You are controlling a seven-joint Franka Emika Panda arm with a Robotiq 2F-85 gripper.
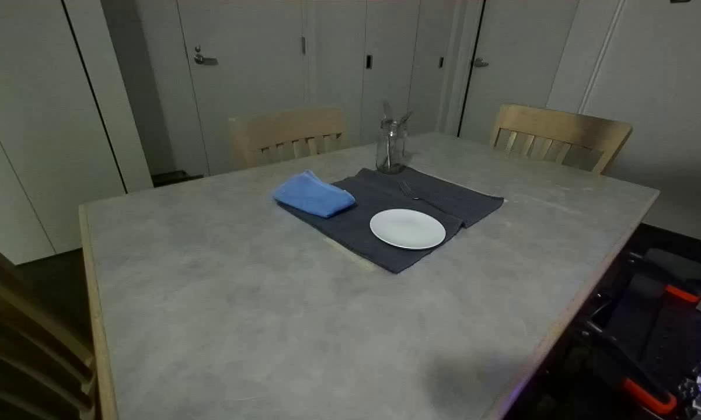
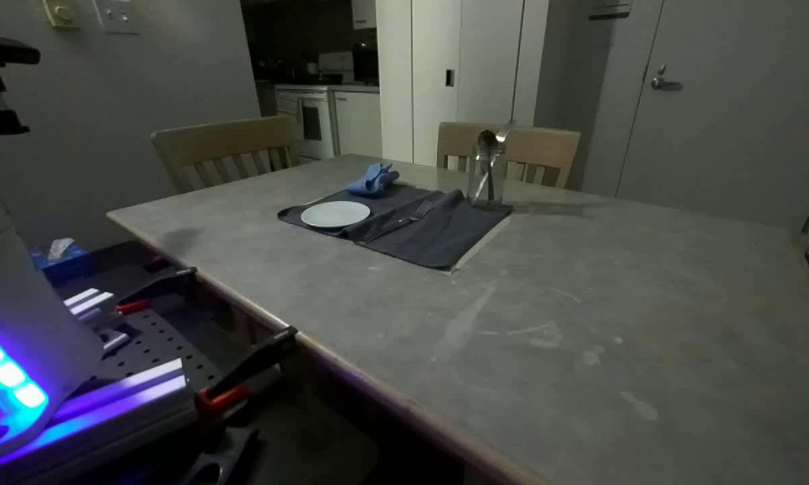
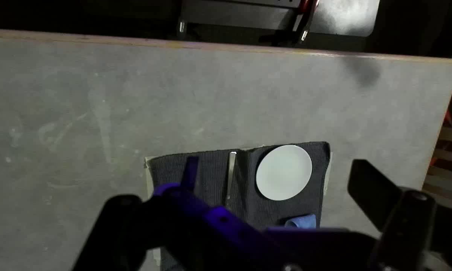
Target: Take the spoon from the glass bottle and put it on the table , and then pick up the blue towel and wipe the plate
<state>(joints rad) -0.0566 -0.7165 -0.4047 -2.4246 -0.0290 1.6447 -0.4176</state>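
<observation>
Upright behind the setting stands the clear glass bottle (image 1: 390,153), seen in both exterior views. The spoon (image 2: 487,139) leans in it with its bowl up, beside a fork (image 2: 505,131). A white plate (image 1: 407,228) lies flat on the dark mat. The folded blue towel (image 1: 314,195) rests at the mat's far corner; in the wrist view only a bit of the towel (image 3: 304,221) shows past the gripper body. My gripper (image 3: 278,175) is spread wide above the table (image 1: 239,303), nothing between its fingers. Neither exterior view shows the gripper. The bottle is hidden in the wrist view.
A rumpled dark grey mat (image 2: 448,244) carries another fork (image 2: 414,214), lying near the plate. Wooden chairs (image 1: 560,131) stand around the table. Clamps (image 2: 252,360) sit on the stand beside the robot's base (image 2: 20,323).
</observation>
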